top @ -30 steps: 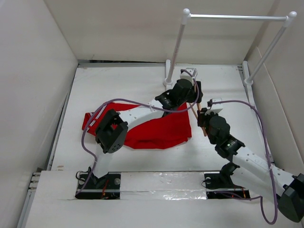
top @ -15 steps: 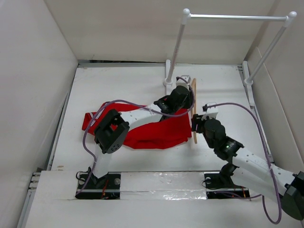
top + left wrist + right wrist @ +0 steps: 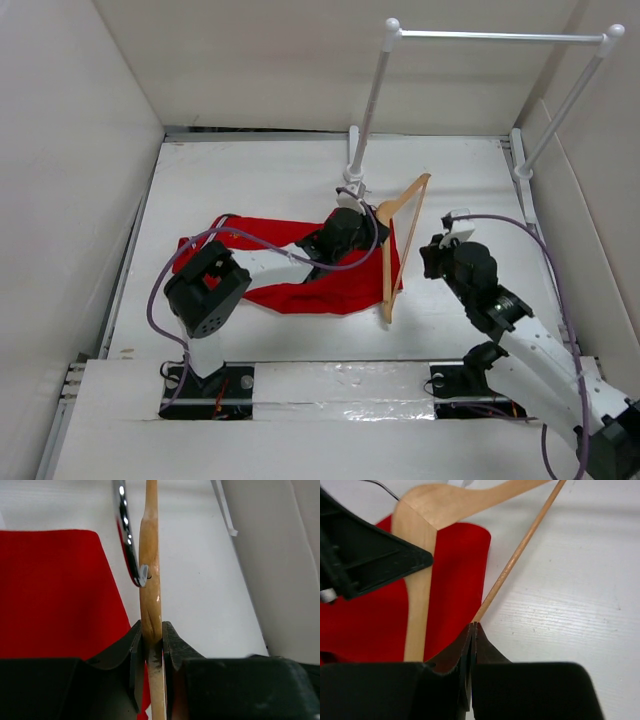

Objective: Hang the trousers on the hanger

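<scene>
One pair of bright red trousers (image 3: 330, 290) lies spread on the white table (image 3: 250, 170), left of centre and not yet on the hanger. Two arms reach in from the near edge. The left arm crosses above the red cloth, and the left gripper (image 3: 151, 639) is clamped on the one wooden hanger (image 3: 384, 275). Its fingers pinch the thin edge of the wood just below the metal hook (image 3: 127, 540), as the left wrist view shows. From above, the hanger stands tilted at the right end of the trousers. One wooden arm runs down over the cloth's right edge, and the crossbar slants from the far right tip back to the near tip.

Right of the hanger, the right gripper (image 3: 472, 627) has its jaws pressed together, with nothing seen between them. In the right wrist view the crossbar runs down to the fingertips, and whether it touches them cannot be told.

One white clothes rail (image 3: 500, 36) stands at the far right, its left foot close to the cloth's far edge.
</scene>
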You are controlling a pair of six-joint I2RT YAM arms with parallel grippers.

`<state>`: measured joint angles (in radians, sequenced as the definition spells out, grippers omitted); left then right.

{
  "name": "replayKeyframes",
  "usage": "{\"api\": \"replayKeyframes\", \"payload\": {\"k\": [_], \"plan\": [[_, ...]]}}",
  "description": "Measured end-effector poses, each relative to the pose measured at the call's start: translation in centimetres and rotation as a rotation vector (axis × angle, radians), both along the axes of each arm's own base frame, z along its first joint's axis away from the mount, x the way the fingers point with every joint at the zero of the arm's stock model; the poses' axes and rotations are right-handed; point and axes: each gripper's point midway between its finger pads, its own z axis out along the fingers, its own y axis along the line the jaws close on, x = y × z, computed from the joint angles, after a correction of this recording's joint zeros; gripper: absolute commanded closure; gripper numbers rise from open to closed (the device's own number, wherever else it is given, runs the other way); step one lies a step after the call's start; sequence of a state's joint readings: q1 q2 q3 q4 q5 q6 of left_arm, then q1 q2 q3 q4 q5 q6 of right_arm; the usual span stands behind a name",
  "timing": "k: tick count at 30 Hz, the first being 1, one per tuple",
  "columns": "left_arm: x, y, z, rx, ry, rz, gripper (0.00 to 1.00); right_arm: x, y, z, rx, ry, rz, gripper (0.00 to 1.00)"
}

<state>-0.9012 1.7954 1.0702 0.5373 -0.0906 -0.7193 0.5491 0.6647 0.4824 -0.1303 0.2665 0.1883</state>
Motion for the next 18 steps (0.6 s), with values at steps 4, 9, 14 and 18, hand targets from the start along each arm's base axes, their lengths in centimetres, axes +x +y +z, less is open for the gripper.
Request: {"api": "replayKeyframes", "payload": {"k": [4,9,14,18], "plan": [[-1.9,-0.1,-0.3,-0.062,0.009,0.017,1.00,1.1,0.5,-4.0,-0.024,0.142,0.068,1.00],[-3.4,0.9,-2.9,-0.098,0.065,0.064,1.00,2.1,1.5,-7.3,-0.002,0.253,0.148,0.72],[-2.9,2.0,-3.9,-0.148,0.082,0.142,1.00,4.1,2.2,-9.1,0.040,0.282,0.184,0.56],[-2.4,1.8,-4.4,-0.180,0.086,0.167,1.00,5.7,2.8,-11.2,0.061,0.333,0.205,0.44]]}}
